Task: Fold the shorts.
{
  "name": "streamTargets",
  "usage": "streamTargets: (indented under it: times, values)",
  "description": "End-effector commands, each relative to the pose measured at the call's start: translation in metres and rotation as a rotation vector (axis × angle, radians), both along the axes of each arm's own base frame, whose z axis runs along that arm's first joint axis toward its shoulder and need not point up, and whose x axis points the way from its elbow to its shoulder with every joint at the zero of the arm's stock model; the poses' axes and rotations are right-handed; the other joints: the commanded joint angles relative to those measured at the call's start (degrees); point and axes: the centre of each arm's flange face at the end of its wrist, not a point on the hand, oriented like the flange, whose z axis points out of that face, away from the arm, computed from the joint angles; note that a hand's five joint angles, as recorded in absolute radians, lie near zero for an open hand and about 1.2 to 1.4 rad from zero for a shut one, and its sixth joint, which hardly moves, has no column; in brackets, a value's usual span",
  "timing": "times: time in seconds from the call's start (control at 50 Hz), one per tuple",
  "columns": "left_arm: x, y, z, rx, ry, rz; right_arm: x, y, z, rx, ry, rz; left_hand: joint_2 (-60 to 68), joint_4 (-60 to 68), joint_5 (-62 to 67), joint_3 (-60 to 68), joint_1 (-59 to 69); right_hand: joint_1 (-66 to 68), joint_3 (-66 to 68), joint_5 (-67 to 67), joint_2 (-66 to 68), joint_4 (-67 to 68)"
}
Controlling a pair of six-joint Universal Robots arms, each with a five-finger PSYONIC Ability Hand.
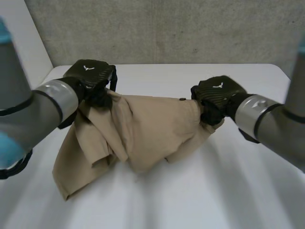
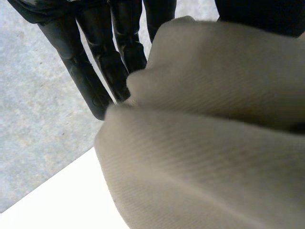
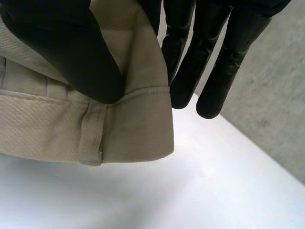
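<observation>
Shorts (image 1: 143, 129) hung as a bunched beige sheet between the two hands, toward the far edge of the worktop (image 1: 228, 191). The top edge was off the surface. The lower part hung in loose folds above the worktop, with one leg trailing toward the near-left corner. Left hand (image 1: 90, 76) was clamped on the upper left corner; in its wrist view the cloth ran over the straight fingers (image 2: 90, 71) and was gripped from the other side. Right hand (image 1: 217, 93) was clamped on the upper right corner, with the thumb (image 3: 71, 52) pressing the waistband (image 3: 133, 100) against straight fingers (image 3: 188, 71), just beside a belt loop (image 3: 90, 133). Judged stage: cloth lifted for laying out or folding over, no clean fold made yet. Risks noted: the right pinch sat close to the waistband's end, so a pull outward could slide the hem off the thumb and drop that side. The left side carried heavy gathered folds, and setting it down as it hung would likely trap creases and give a lopsided fold. The trailing leg could drag and tuck under if the hands moved toward the near edge. Uneven hand height would skew the waistband line.
</observation>
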Motion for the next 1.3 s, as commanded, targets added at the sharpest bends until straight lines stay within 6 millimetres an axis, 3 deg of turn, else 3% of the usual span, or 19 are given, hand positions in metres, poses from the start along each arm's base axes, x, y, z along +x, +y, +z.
streamTargets:
  times: [0.02,0.08,0.1,0.12,0.14,0.18,0.26,0.28,0.44,0.48,0.6,0.7,0.82,0.96,1.04,1.12,1.2,1.28,1.3]
  values:
    - [-0.023,-0.065,-0.083,-0.039,-0.186,0.05,0.035,-0.031,-0.052,0.066,-0.143,-0.056,11.1,11.3,17.4,12.0,16.4,23.4,13.0,14.6,12.5,11.7]
    - [-0.03,-0.087,-0.097,-0.111,-0.247,0.076,0.039,-0.044,-0.065,0.051,-0.151,-0.103,11.1,11.3,17.4,12.0,16.4,23.4,13.0,14.6,12.5,11.7]
    - [-0.032,-0.091,-0.099,-0.132,-0.254,0.084,0.039,-0.053,-0.071,0.036,-0.149,-0.149,5.5,5.7,11.8,6.4,10.8,23.4,13.0,14.6,12.5,11.7]
    - [-0.034,-0.094,-0.099,-0.154,-0.258,0.092,0.039,-0.056,-0.074,0.028,-0.146,-0.169,-4.4,-4.2,1.9,-3.5,0.9,23.4,13.0,14.6,12.5,11.7]
    - [-0.039,-0.096,-0.102,-0.175,-0.266,0.102,0.039,-0.059,-0.076,0.016,-0.137,-0.189,-31.3,-31.1,-25.0,-30.4,-26.0,23.4,13.0,14.6,12.5,11.7]
    - [-0.043,-0.09,-0.104,-0.175,-0.27,0.103,0.041,-0.063,-0.082,0.0,-0.12,-0.226,-47.8,-47.7,-41.5,-47.0,-42.6,23.4,13.0,14.6,12.5,11.7]
    - [-0.056,-0.057,-0.08,-0.195,-0.25,0.055,0.045,-0.064,-0.092,0.006,-0.102,-0.227,-48.6,-48.4,-42.2,-47.7,-43.3,23.4,13.0,14.6,12.5,11.7]
    - [-0.055,-0.04,-0.065,-0.201,-0.235,0.044,0.045,-0.064,-0.093,0.008,-0.1,-0.227,-49.2,-49.0,-42.9,-48.4,-43.9,23.4,13.0,14.6,12.5,11.7]
    - [-0.023,0.024,-0.018,-0.153,-0.034,0.109,0.041,-0.057,-0.096,0.029,-0.084,-0.225,-48.9,-48.7,-42.6,-48.0,-43.6,23.4,13.0,14.6,12.5,11.7]
    - [-0.016,0.034,-0.015,-0.12,0.017,0.136,0.039,-0.053,-0.092,0.029,-0.081,-0.222,-48.9,-48.7,-42.6,-48.0,-43.6,23.4,13.0,14.6,12.5,11.7]
    - [0.003,0.064,-0.037,0.063,0.164,0.205,0.033,-0.044,-0.083,0.027,-0.084,-0.223,-48.1,-47.9,-41.7,-47.2,-42.8,23.4,13.0,14.6,12.5,11.7]
    - [-0.001,0.083,-0.057,0.164,0.198,0.186,0.029,-0.036,-0.078,0.03,-0.085,-0.222,-47.9,-47.7,-41.6,-47.0,-42.6,23.4,13.0,14.6,12.5,11.7]
    - [-0.01,0.079,-0.089,0.228,0.15,0.198,0.024,-0.03,-0.078,0.049,-0.087,-0.209,-46.0,-45.9,-39.7,-45.2,-40.8,23.4,13.0,14.6,12.5,11.7]
    - [-0.022,0.052,-0.117,0.234,0.135,0.251,0.021,-0.023,-0.079,0.068,-0.082,-0.201,-38.1,-38.0,-31.8,-37.3,-32.9,23.4,13.0,14.6,12.5,11.7]
    - [-0.029,0.04,-0.126,0.234,0.133,0.262,0.019,-0.02,-0.079,0.073,-0.077,-0.2,-27.4,-27.2,-21.1,-26.5,-22.1,23.4,13.0,14.6,12.5,11.7]
    - [-0.034,0.034,-0.127,0.227,0.141,0.26,0.018,-0.019,-0.08,0.069,-0.066,-0.197,6.2,6.4,12.5,7.0,11.5,23.4,13.0,14.6,12.5,11.7]
    - [-0.034,0.032,-0.114,0.2,0.16,0.257,0.018,-0.02,-0.063,0.023,-0.075,-0.183,11.1,11.3,17.4,12.0,16.4,23.4,13.0,14.6,12.5,11.7]
    - [-0.029,0.034,-0.05,0.081,0.252,0.227,0.016,-0.015,-0.029,-0.108,-0.022,-0.145,11.1,11.3,17.4,12.0,16.4,23.4,13.0,14.6,12.5,11.7]
    - [-0.022,0.036,-0.023,0.03,0.274,0.223,0.015,-0.013,-0.021,-0.144,-0.005,-0.136,11.1,11.3,17.4,12.0,16.4,23.4,13.0,14.6,12.5,11.7]
